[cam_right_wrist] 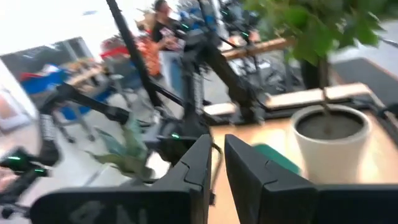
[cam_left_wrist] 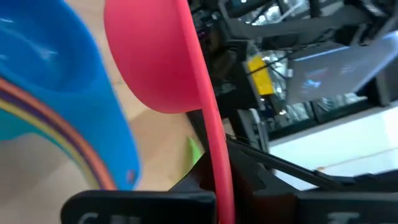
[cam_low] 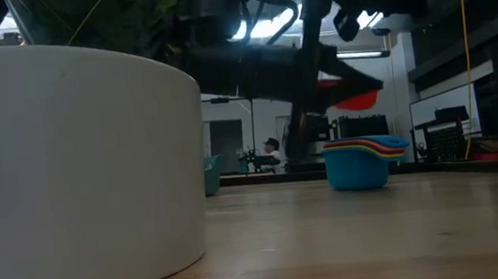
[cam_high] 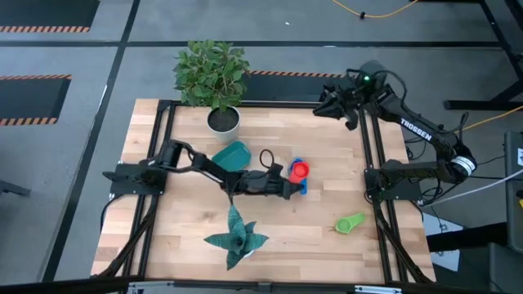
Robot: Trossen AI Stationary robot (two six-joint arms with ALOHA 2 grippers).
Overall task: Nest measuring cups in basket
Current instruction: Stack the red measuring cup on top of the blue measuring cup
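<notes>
A red measuring cup (cam_high: 300, 170) hangs in my left gripper (cam_high: 288, 180) just above a nested stack of cups (cam_high: 299, 186), light blue outermost, standing on the table's middle. In the low view the red cup (cam_low: 355, 102) hovers over the stack (cam_low: 359, 162). A green cup (cam_high: 350, 223) lies alone toward the near right. The teal basket (cam_high: 231, 155) stands upright behind the left arm, near the white pot. My right gripper (cam_high: 327, 103) is slightly open above the far right corner, touching nothing. My left gripper holds the red cup by its handle (cam_left_wrist: 219, 163), pinched between the two fingers. The fingers come level from the table's left, along the handle. The bowl (cam_left_wrist: 155, 56) sticks out beyond the fingertips, lifted clear, just above the stack (cam_left_wrist: 62, 93).
A white plant pot (cam_high: 222, 121) with a leafy plant stands at the far edge, and it fills the low view's left (cam_low: 77, 165). A teal artificial plant (cam_high: 235, 237) lies near the near edge. Bare wood shows on the table's left and between the stack and the green cup.
</notes>
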